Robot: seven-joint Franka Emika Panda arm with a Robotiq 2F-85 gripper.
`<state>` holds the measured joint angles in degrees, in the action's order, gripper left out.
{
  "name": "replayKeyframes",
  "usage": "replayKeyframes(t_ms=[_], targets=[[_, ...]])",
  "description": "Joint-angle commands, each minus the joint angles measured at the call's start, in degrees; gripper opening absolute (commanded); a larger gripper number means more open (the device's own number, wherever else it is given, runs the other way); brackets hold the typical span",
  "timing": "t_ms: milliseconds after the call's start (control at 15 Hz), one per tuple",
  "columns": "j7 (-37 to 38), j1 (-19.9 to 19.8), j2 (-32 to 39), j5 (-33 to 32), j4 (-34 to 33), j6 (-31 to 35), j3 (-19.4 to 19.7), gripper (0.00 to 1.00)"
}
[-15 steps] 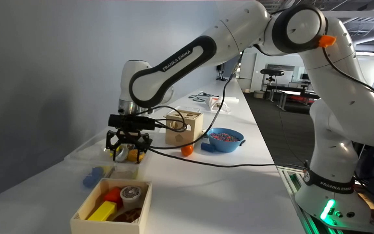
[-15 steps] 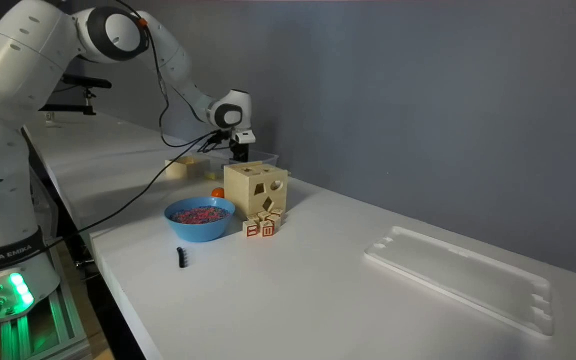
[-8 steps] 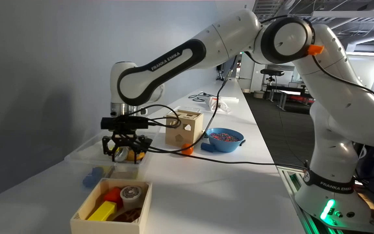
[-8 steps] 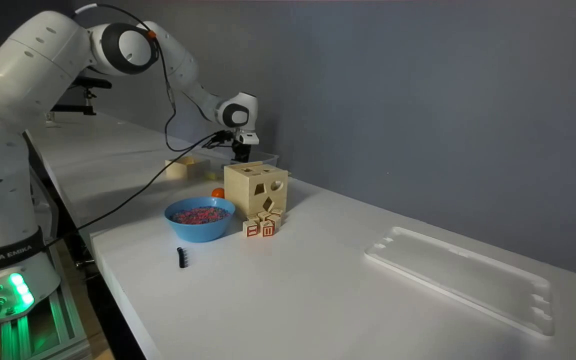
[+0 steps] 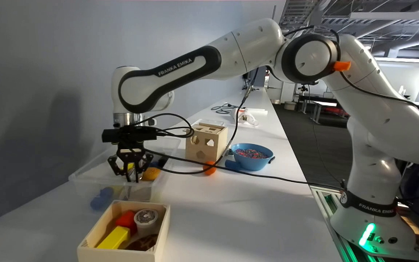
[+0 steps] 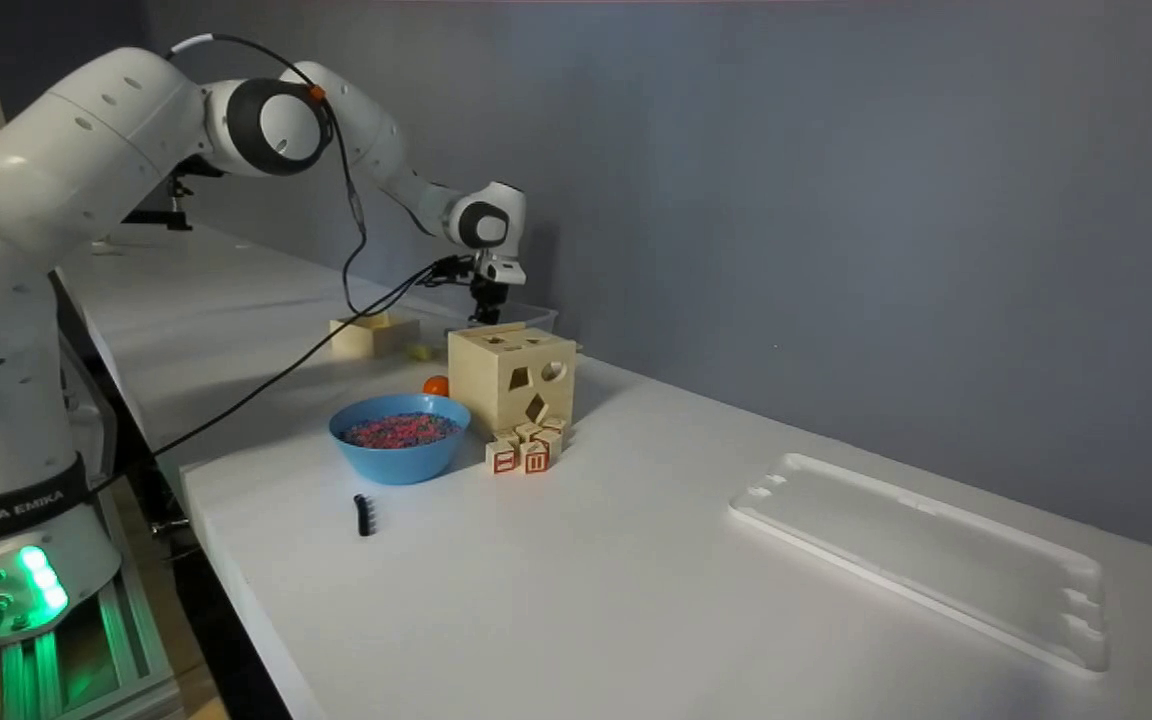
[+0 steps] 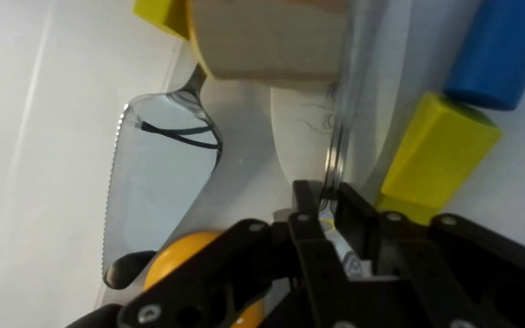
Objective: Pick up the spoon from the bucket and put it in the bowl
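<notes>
Over the white table stretched the Franka arm, its wrist pointing down, presumably so as to enter the transparent plastic tub without knocking its low walls. The wooden shape-sorter cube stood close beside the line from the tub to the blue bowl, so a carry that cleared or skirted it seemed called for. The bowl sat well apart from the tub, upright, mouth upward, which suited a drop from above; the pink and blue granules in it would probably cushion whatever landed. The gripper was closing on a slim metal shaft, judged to be that of the spoon; so narrow a section would likely give its two fingers a firm pinch. A steel cake server lay near by, outside the grip. The spoon itself was at the tub, between the fingertips, one end blurred and the other partly hidden; whether it hung free of the tub's floor could not be told.
</notes>
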<state>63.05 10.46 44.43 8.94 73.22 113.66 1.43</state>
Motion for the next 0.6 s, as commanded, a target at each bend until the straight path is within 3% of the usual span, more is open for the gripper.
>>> replayKeyframes(t_ms=[0, 267, 533], targets=[[0.2, -0.1, 2.1, 0.4, -4.5, -0.2, -1.1, 0.0], [-2.1, 0.8, -2.0, 0.2, -0.3, 3.7, -1.9, 0.03], [-4.4, 2.1, -10.0, 0.5, 8.9, 15.9, -2.3, 0.03]])
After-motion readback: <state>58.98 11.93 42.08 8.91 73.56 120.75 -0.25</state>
